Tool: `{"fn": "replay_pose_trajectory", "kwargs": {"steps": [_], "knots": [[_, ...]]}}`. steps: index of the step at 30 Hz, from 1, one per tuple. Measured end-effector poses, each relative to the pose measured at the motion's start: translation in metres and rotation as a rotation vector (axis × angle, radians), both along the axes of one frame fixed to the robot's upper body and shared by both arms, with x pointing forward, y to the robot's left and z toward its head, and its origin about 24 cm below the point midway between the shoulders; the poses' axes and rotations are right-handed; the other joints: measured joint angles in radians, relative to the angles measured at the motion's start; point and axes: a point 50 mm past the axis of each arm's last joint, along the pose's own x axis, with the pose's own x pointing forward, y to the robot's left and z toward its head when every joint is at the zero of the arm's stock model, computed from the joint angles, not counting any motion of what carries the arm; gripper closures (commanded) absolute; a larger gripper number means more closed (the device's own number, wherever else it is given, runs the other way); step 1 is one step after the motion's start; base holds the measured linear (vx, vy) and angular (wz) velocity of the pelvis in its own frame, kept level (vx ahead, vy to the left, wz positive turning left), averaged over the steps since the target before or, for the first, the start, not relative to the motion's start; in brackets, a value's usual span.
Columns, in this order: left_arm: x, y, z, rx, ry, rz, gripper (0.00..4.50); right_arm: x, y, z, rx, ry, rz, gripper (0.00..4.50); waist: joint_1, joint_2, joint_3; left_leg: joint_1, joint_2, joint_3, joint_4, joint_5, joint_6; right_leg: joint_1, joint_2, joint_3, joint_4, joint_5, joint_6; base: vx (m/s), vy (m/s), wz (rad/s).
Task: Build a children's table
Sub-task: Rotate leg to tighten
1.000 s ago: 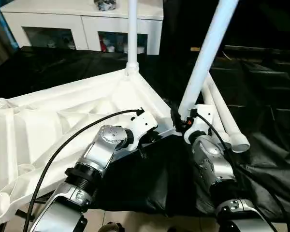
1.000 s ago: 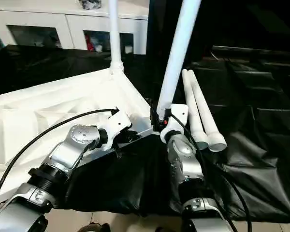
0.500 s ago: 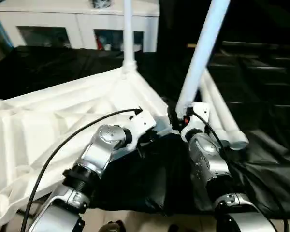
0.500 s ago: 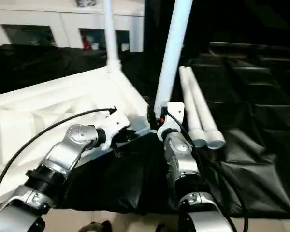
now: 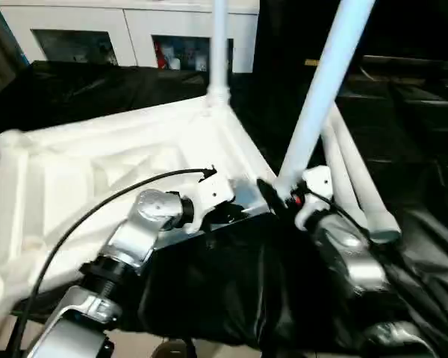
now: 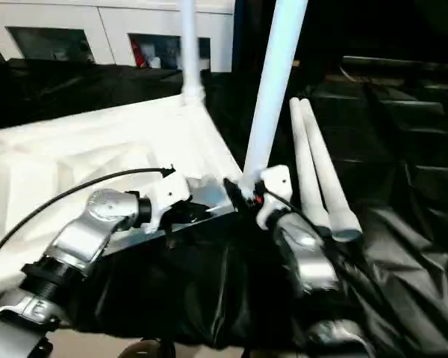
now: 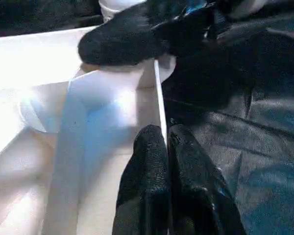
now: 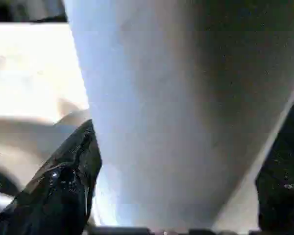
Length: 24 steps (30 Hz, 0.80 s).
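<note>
The white tabletop (image 5: 97, 171) lies upside down with its ribbed underside up. One leg (image 5: 219, 52) stands upright in the far corner socket. A second leg (image 5: 325, 82) leans in the near right corner socket. My right gripper (image 8: 171, 191) is open around this leg's base, one finger (image 8: 63, 186) on each side of the tube. My left gripper (image 7: 167, 147) is shut, its tips pinching the tabletop's rim (image 7: 158, 93) just beside that corner. Two more legs (image 5: 355, 179) lie side by side on the black cloth to the right.
Black cloth (image 5: 403, 112) covers the work surface and hangs over its near edge. A white cabinet (image 5: 134, 33) with glass-fronted compartments stands behind. The cable of my left arm (image 5: 97, 209) arcs over the tabletop.
The head camera has tilted, which shifts the whole picture. My right gripper has loosened around the leaning leg's base. The left gripper stays on the rim.
</note>
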Motion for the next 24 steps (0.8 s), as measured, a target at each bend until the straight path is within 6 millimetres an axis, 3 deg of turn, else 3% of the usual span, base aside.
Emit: {"fn": "replay_pose_trajectory", "kwargs": {"steps": [3, 13, 14, 24], "knots": [[-0.001, 0.006, 0.002, 0.017, 0.001, -0.063, 4.50, -0.009, -0.009, 0.009, -0.065, -0.023, 0.138, 0.81, 0.003, 0.001, -0.001, -0.007, 0.004, -0.001, 0.007, -0.003, 0.003, -0.003, 0.002, 0.000, 0.007, -0.006, -0.003, 0.000, 0.000, 0.00], [-0.007, 0.021, -0.002, 0.061, 0.049, -0.191, 4.50, -0.033, -0.021, 0.006, -0.209, 0.084, 0.458, 0.81, -0.002, 0.001, -0.001, -0.005, 0.007, -0.001, 0.021, -0.006, -0.003, 0.003, 0.001, -0.001, 0.018, -0.009, -0.004, -0.010, 0.001, 0.01], [-0.007, 0.022, -0.002, 0.063, 0.053, -0.200, 4.50, -0.034, -0.022, 0.005, -0.219, 0.099, 0.481, 1.06, -0.002, 0.001, -0.001, -0.005, 0.007, -0.001, 0.021, -0.005, -0.003, 0.004, 0.000, 0.000, 0.018, -0.009, -0.004, 0.000, 0.000, 0.00], [-0.007, 0.025, -0.002, 0.083, 0.073, -0.261, 4.50, -0.035, -0.025, 0.008, -0.231, 0.155, 0.552, 1.71, -0.001, -0.006, -0.007, -0.005, 0.009, -0.001, 0.022, -0.004, -0.005, 0.004, 0.000, -0.002, 0.023, -0.008, -0.005, 0.000, 0.000, 0.00]]}}
